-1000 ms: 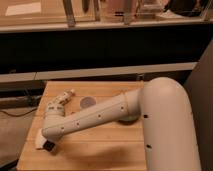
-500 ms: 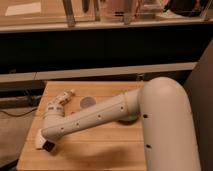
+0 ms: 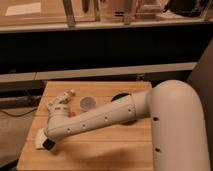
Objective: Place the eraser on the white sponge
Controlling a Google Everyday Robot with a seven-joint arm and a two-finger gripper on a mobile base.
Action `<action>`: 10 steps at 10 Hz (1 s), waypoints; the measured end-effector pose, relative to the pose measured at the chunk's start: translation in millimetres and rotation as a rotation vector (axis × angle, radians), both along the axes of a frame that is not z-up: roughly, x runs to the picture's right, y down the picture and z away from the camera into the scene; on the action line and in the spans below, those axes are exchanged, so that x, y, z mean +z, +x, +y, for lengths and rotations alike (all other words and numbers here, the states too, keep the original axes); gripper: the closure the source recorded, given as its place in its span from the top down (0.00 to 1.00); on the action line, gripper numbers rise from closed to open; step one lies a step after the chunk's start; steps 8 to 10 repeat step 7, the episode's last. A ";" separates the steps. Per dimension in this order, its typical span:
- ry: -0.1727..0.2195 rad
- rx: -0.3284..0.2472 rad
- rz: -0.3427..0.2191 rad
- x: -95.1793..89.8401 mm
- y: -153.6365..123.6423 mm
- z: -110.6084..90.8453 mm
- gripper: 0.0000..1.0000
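My arm reaches from the right across the wooden table [image 3: 100,150] to its front left. The gripper [image 3: 46,143] is at the arm's low end, just above the table, mostly hidden by the wrist. A small black block, the eraser [image 3: 49,145], shows at the gripper's tip. I cannot tell whether it is held or resting. A bit of white [image 3: 39,145] shows just left of it, likely the edge of the white sponge, and the rest is hidden under the arm.
A white tube-like bottle with a label [image 3: 59,103] lies at the table's left, behind the arm. A grey round disc [image 3: 87,103] lies mid-table. A dark round object [image 3: 119,97] sits behind the arm. The table's left edge is near the gripper.
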State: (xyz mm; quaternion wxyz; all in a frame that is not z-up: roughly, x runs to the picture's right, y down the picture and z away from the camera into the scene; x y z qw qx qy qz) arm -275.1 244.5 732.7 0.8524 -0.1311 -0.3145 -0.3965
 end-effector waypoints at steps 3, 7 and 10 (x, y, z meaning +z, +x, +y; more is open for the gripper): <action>0.013 0.056 -0.019 -4.7 5.6 -8.3 0.02; 0.009 0.118 -0.024 -9.3 8.1 -17.7 0.02; 0.009 0.118 -0.024 -9.3 8.1 -17.7 0.02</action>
